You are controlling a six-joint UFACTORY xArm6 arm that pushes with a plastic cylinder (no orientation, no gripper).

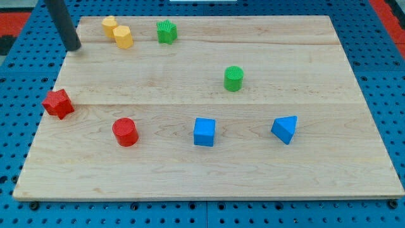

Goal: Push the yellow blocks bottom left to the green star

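Two yellow blocks sit near the view's top left: a small one (109,25) and a hexagonal one (123,37), touching each other. The green star (166,31) stands just right of them, a short gap away. My tip (74,46) is at the board's top left edge, left of the yellow blocks and apart from them. The dark rod rises from it to the view's top.
A green cylinder (233,78) is right of centre. A red star (58,103) is at the left edge, a red cylinder (125,132) lower left. A blue cube (204,132) and a blue wedge (285,129) sit lower right. The wooden board (266,171) lies on blue pegboard.
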